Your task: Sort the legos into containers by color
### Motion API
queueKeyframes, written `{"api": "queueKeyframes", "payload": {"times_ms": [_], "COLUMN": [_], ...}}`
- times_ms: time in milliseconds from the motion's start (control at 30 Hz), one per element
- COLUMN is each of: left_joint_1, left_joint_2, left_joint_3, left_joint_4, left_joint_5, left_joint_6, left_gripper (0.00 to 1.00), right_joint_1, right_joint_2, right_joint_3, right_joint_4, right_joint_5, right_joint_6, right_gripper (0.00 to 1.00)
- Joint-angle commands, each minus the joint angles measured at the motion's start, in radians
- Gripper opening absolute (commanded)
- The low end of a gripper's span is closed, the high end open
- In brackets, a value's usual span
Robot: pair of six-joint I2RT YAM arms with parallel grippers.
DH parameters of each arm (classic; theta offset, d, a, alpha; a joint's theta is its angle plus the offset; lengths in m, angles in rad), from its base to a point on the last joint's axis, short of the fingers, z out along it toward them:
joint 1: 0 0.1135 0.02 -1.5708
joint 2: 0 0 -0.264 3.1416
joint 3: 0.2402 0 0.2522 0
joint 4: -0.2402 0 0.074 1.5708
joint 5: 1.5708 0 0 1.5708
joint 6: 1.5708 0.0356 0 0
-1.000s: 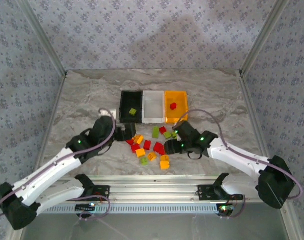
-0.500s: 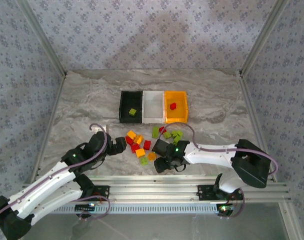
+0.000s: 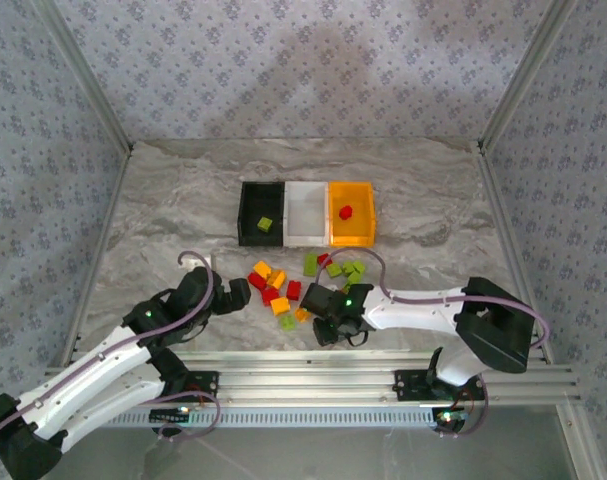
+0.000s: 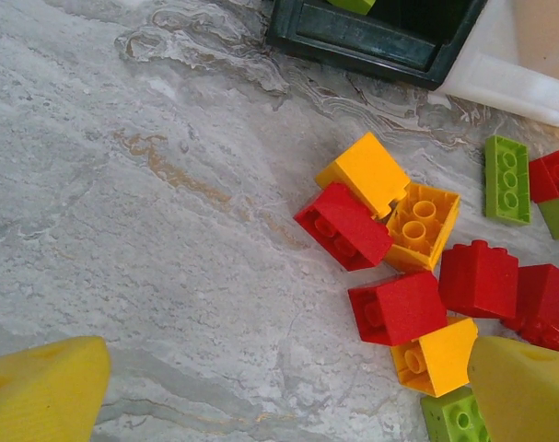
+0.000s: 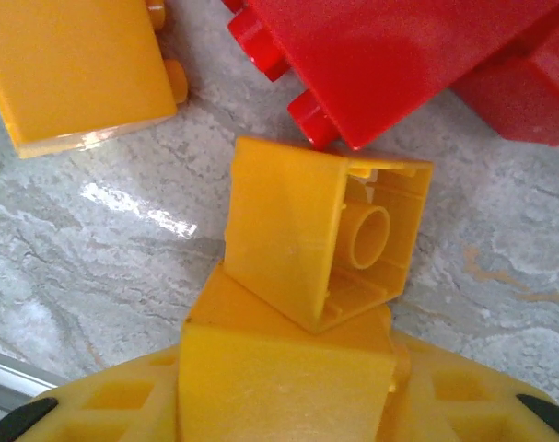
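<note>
Three bins (image 3: 306, 212), marbled table (image 3: 173, 200) (papered walls (image 3: 303, 60))

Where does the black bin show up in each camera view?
Top external: the black bin sits at upper centre, leftmost in the row of three bins.
Left wrist: its near corner is at the top edge, right of centre.
Shared landmark: the white bin right beside it.

Right wrist: orange-yellow brick (image 5: 288, 230) tipped on its side at centre.
Hollow underside faces 3 o'clock; lower edge touches another orange-yellow brick between right gripper's fingers at 6 o'clock, grip unclear. Red brick (image 5: 399, 55) at 1 o'clock, third orange-yellow brick (image 5: 72, 64) at 10 o'clock, on marble table (image 5: 95, 249).
</note>
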Motion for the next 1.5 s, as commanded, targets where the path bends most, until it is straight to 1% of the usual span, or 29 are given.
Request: {"api": "queueKeyframes", "payload": {"times_ms": [0,67,167,233,333,400,467,600,700,800,900,933,1000,1067,1133,1233,1300,1367,1467], "left_joint_1": [-0.002,-0.003,-0.003,-0.003,-0.003,-0.002,-0.002,-0.002,0.000,0.001,0.002,0.002,0.003,0.002,0.002,0.002,0.002,0.002,0.003], "left_joint_2": [-0.015,-0.016,-0.021,-0.025,-0.026,-0.023,-0.018,-0.005,0.009,0.013,0.008,0.007,0.006,0.007,0.007,0.010,0.011,0.014,0.024], "left_joint_3": [-0.006,-0.006,-0.005,-0.006,-0.009,-0.012,-0.011,-0.007,0.000,0.004,0.004,0.006,0.007,0.010,0.015,0.028,0.037,0.043,0.049], "left_joint_4": [-0.019,-0.023,-0.028,-0.027,-0.019,-0.010,-0.008,-0.015,-0.025,-0.032,-0.042,-0.044,-0.053,-0.057,-0.060,-0.061,-0.056,-0.051,-0.047], "left_joint_5": [-0.019,-0.019,-0.020,-0.024,-0.030,-0.034,-0.034,-0.031,-0.029,-0.024,-0.025,-0.025,-0.025,-0.023,-0.025,-0.027,-0.028,-0.029,-0.034], "left_joint_6": [-0.012,-0.012,-0.014,-0.018,-0.022,-0.026,-0.032,-0.036,-0.035,-0.036,-0.040,-0.040,-0.042,-0.043,-0.040,-0.032,-0.024,-0.016,-0.001], "left_gripper": [1.00,0.99,1.00,0.99,1.00,0.99,1.00,0.99,0.99,1.00,0.99,1.00,0.99,0.99,0.99,0.99,0.99,0.99,1.00], "right_joint_1": [0.007,0.009,-0.016,-0.060,-0.175,-0.258,-0.328,-0.435,-0.483,-0.504,-0.515,-0.517,-0.521,-0.523,-0.526,-0.531,-0.531,-0.530,-0.516], "right_joint_2": [-0.076,-0.118,-0.186,-0.210,-0.187,-0.119,-0.033,0.178,0.345,0.490,0.591,0.611,0.641,0.646,0.634,0.585,0.525,0.455,0.320], "right_joint_3": [0.025,0.043,0.105,0.169,0.308,0.421,0.516,0.686,0.815,0.927,0.999,1.011,1.028,1.031,1.031,1.012,0.964,0.886,0.722], "right_joint_4": [-0.081,-0.139,-0.237,-0.279,-0.284,-0.250,-0.206,-0.111,-0.077,-0.082,-0.105,-0.108,-0.115,-0.113,-0.112,-0.105,-0.085,-0.054,-0.007], "right_joint_5": [0.032,0.028,0.041,0.040,0.022,-0.018,-0.033,-0.097,-0.129,-0.146,-0.137,-0.132,-0.115,-0.109,-0.105,-0.105,-0.105,-0.091,-0.098], "right_joint_6": [0.011,0.011,-0.038,-0.095,-0.234,-0.310,-0.357,-0.382,-0.383,-0.377,-0.370,-0.369,-0.362,-0.354,-0.352,-0.344,-0.334,-0.331,-0.294], "right_gripper": [0.41,0.41,0.40,0.40,0.40,0.40,0.40,0.40,0.40,0.40,0.41,0.43,0.52,0.63,0.69,0.71,0.71,0.71,0.71]}}
